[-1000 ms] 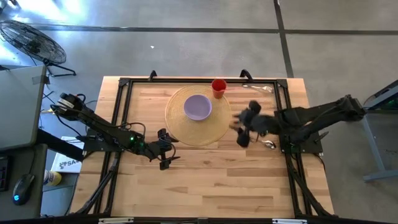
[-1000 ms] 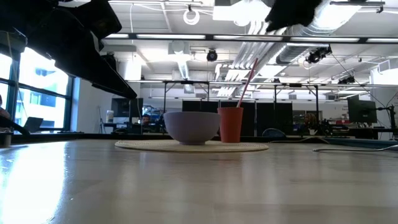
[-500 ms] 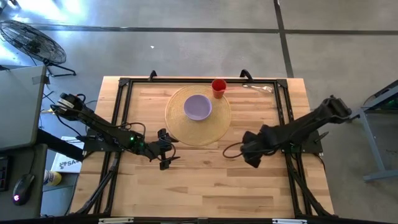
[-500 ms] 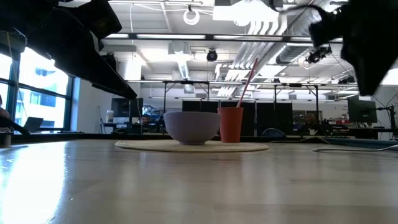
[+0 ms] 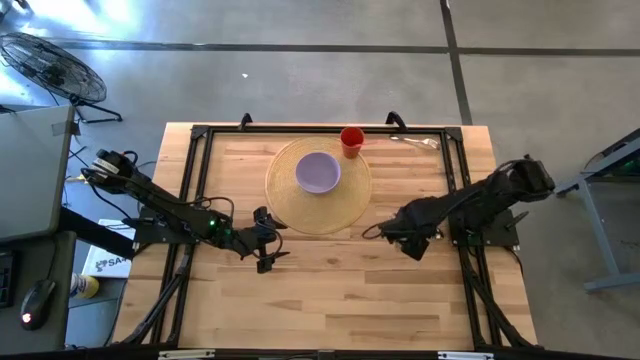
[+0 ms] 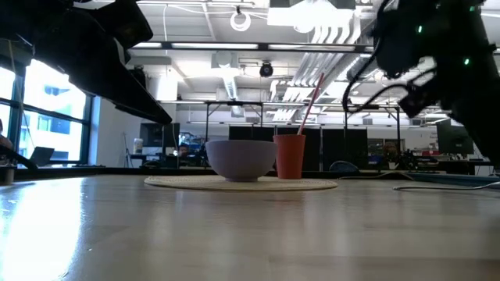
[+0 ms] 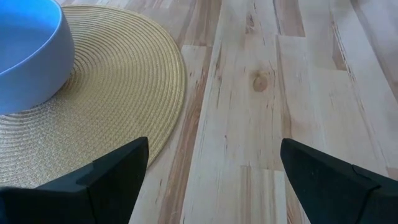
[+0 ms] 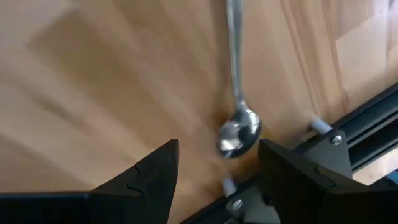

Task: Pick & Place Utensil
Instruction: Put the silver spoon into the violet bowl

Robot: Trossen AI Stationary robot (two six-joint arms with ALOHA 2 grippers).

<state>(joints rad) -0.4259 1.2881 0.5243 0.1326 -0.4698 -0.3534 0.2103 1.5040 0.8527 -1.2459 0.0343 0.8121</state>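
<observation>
A silver spoon [image 8: 235, 93] lies flat on the wooden table, its bowl end [image 8: 239, 134] close to the black frame rail [image 8: 348, 137]. My right gripper [image 8: 217, 186] is open and hangs above the spoon without touching it. In the high view my right arm [image 5: 412, 243] covers the spoon. My left gripper [image 7: 211, 186] is open and empty, by the near left edge of the woven mat [image 5: 300, 215]; it also shows in the high view [image 5: 265, 255]. A purple bowl [image 5: 318, 172] stands on the mat.
A red cup [image 5: 351, 140] with a straw stands at the mat's far edge. Another silver utensil [image 5: 415, 141] lies at the far right of the table. Black frame rails [image 5: 455, 200] run along the table's sides. Bare wood [image 5: 330, 290] lies toward the near edge.
My right gripper has swung from beside the mat's right edge toward the table's near edge and come down over the spoon. In the low view the arm has dropped into sight at the right. My left arm has kept still.
</observation>
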